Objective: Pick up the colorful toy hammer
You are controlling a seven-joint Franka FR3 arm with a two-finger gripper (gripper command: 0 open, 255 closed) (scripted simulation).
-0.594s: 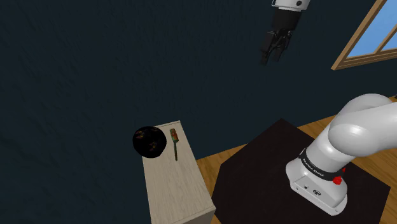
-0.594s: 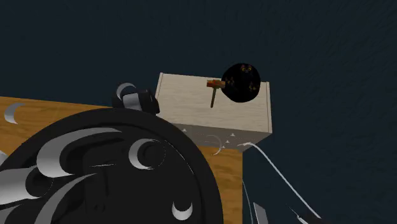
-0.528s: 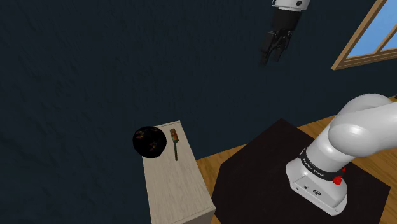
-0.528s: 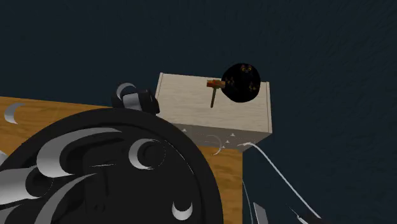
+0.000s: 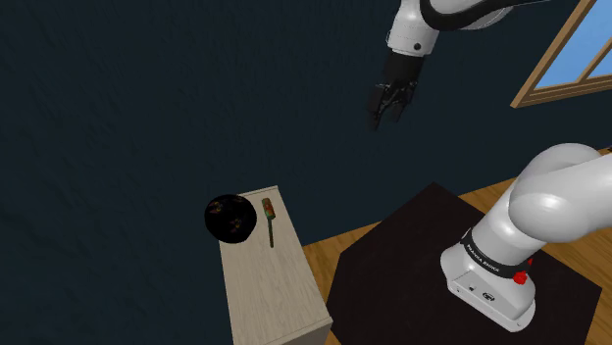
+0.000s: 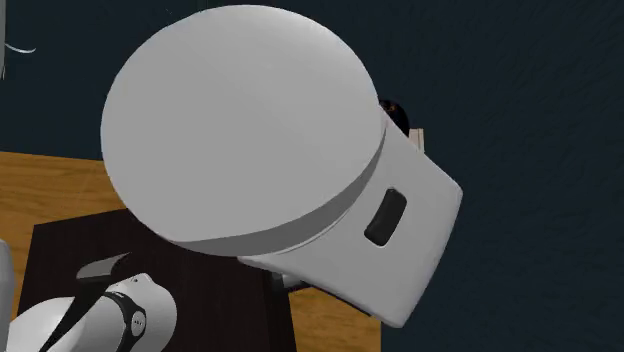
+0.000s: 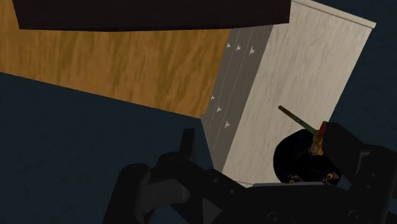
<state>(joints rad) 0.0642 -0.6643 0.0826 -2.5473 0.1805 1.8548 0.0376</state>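
Observation:
The toy hammer (image 5: pixel 268 218) lies flat on a pale cabinet (image 5: pixel 277 290), with a reddish-orange head and a thin dark handle. It rests right beside a black ball (image 5: pixel 230 218) at the cabinet's far end. My gripper (image 5: pixel 383 114) hangs high in the air, well above the hammer and toward the shoulder view's right, fingers pointing down. In the wrist view the hammer (image 7: pixel 306 128) lies ahead of the gripper (image 7: pixel 264 147) on the cabinet top (image 7: pixel 299 70), close to the ball (image 7: pixel 304 163). The two fingers stand apart with nothing between them.
The dark stand (image 5: pixel 432 255) sits on a wooden floor (image 5: pixel 338 245) beside the cabinet. A window (image 5: pixel 574 49) is at the shoulder view's upper right. A big white arm link (image 6: pixel 260 150) blocks most of the second exterior view; the ball's edge (image 6: pixel 397 110) peeks out behind it.
The arm has swung over: the gripper moved down and toward the shoulder view's left. A white arm link now covers the cabinet in the second exterior view. Hammer and ball have not moved.

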